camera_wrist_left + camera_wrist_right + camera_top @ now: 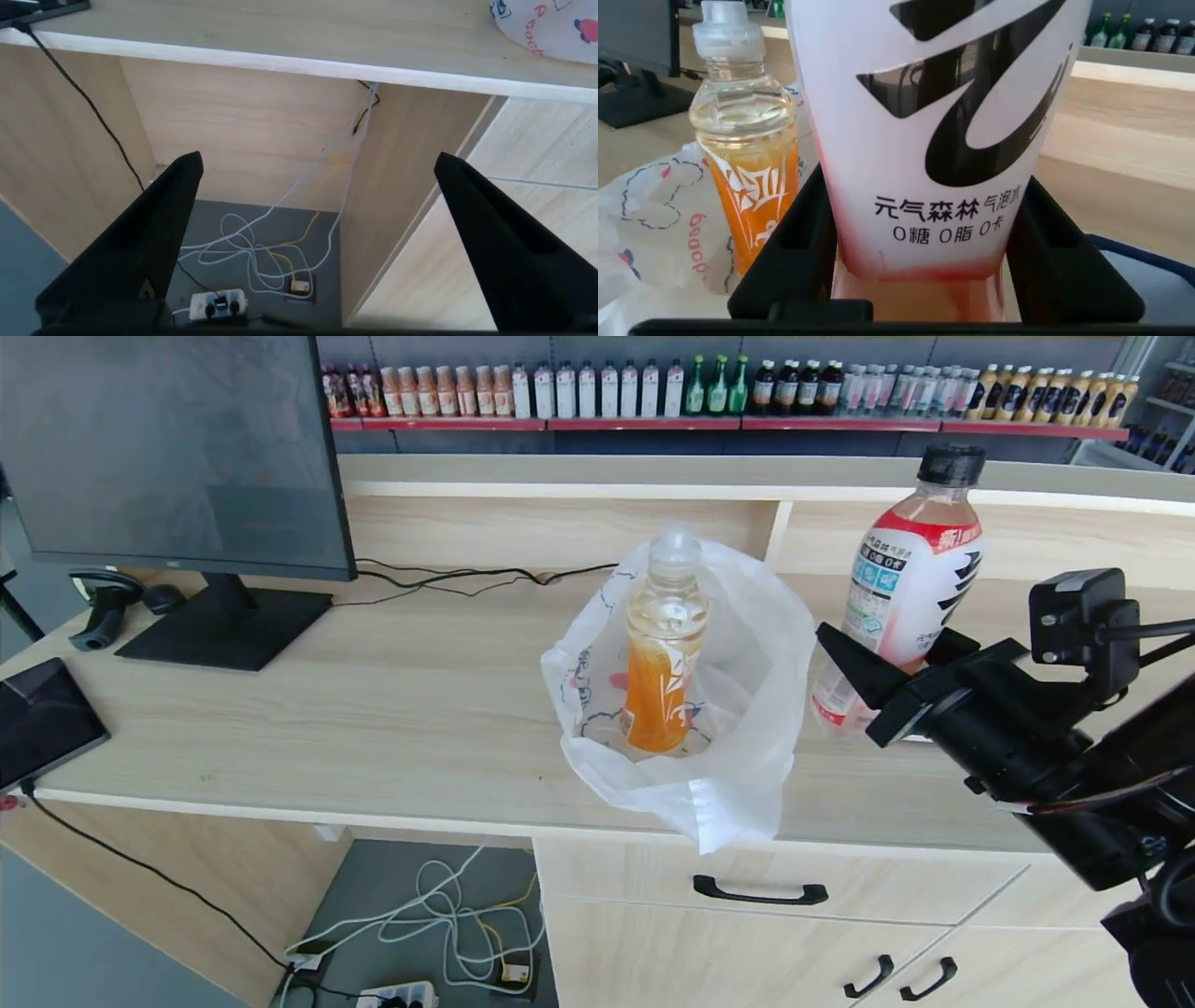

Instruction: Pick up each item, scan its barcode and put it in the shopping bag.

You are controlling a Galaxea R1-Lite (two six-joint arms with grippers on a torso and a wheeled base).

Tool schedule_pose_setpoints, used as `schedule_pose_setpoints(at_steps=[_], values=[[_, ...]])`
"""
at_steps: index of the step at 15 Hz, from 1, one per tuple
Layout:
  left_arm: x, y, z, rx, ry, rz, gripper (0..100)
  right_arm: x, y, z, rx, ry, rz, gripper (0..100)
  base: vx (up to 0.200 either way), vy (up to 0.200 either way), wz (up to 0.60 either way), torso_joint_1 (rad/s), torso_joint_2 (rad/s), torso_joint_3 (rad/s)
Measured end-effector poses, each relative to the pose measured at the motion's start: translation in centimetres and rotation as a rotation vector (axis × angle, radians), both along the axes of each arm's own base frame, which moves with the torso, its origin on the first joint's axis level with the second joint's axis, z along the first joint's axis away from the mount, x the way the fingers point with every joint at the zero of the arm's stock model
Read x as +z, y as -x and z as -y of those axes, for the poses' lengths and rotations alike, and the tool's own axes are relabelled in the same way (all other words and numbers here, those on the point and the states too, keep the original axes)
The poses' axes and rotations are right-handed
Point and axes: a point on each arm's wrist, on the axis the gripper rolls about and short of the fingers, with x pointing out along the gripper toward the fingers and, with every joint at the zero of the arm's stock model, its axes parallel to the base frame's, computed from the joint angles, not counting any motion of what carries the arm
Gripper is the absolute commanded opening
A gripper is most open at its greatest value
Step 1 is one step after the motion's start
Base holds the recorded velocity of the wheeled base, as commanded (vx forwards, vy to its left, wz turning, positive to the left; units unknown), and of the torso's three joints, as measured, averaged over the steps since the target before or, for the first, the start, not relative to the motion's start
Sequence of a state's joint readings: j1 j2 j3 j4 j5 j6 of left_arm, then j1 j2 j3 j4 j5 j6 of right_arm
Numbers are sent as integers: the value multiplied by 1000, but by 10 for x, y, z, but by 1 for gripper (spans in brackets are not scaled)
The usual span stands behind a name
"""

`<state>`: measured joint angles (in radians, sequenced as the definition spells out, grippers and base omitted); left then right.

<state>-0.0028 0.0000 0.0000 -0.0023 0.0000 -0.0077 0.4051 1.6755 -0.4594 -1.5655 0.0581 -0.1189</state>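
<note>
Now, right end effector point(882, 663) clamps pink bottle point(910, 560) beside the bag point(756, 644).
Left end effector point(318, 173) apart. Held low, the bottle may tilt, toppling the bag's orange bottle point(663, 663).

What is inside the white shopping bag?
One bottle with an orange label stands upright inside the shopping bag. The crumpled sides cover parts of the bag's bottom, so anything small there is hidden.

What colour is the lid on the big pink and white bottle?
Black. The lid on the bottle shows best in the head view.
</note>
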Motion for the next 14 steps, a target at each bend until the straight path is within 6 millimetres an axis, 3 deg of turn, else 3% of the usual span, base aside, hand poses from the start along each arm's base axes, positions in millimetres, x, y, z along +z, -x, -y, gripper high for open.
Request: schedule_pose_setpoints(at_steps=[8,14], values=[[0,0,0,-1,-1,-1,100,15,-20,-11,7,-31,73,0,0,0,0,0,0,0],[0,0,0,0,0,-1,100,16,-52,-21,3,-58,92,0,0,0,0,0,0,0]])
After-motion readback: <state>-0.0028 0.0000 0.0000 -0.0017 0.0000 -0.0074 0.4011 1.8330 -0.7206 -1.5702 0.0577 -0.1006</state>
